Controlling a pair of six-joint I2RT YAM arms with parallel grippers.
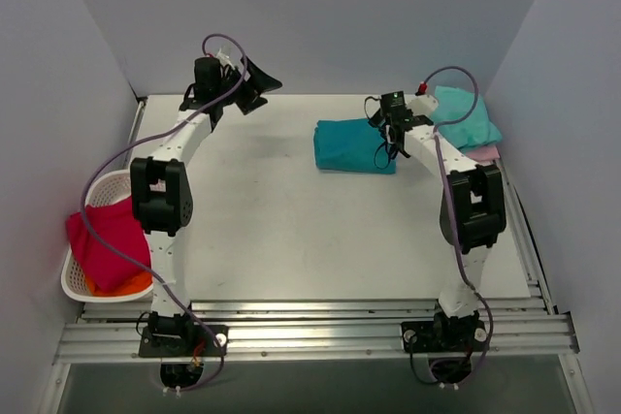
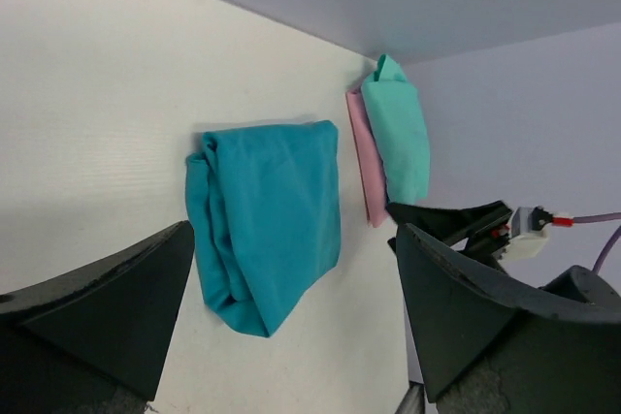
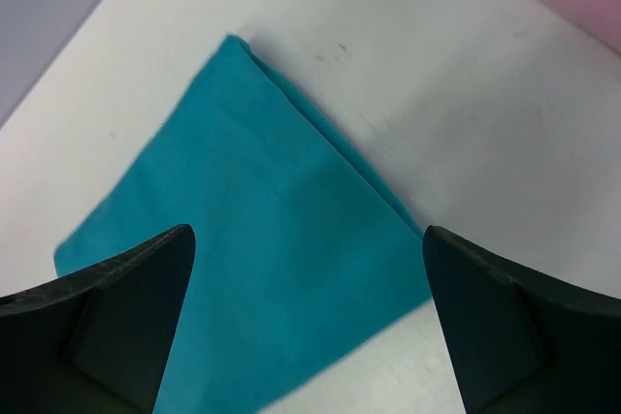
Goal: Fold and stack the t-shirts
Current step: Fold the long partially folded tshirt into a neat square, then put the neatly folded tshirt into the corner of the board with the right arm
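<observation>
The deep teal-blue t-shirt point(image 1: 351, 145) lies folded on the table at the back, right of centre; it also shows in the left wrist view point(image 2: 267, 220) and the right wrist view point(image 3: 252, 269). The mint-green t-shirt point(image 1: 464, 115) lies folded on top of the pale pink t-shirt point(image 1: 484, 153) at the back right corner; both show in the left wrist view, mint point(image 2: 400, 133) on pink point(image 2: 364, 162). My right gripper point(image 1: 385, 135) is open and empty just above the teal shirt's right edge point(image 3: 308, 235). My left gripper point(image 1: 256, 86) is open and empty at the back left, facing the teal shirt point(image 2: 296, 239).
A white lattice basket point(image 1: 100, 188) stands at the left edge, holding a red cloth point(image 1: 105, 239) over an orange one point(image 1: 131, 285). Walls close the table at the back and both sides. The metal rail point(image 1: 310, 322) with the arm bases runs along the near edge.
</observation>
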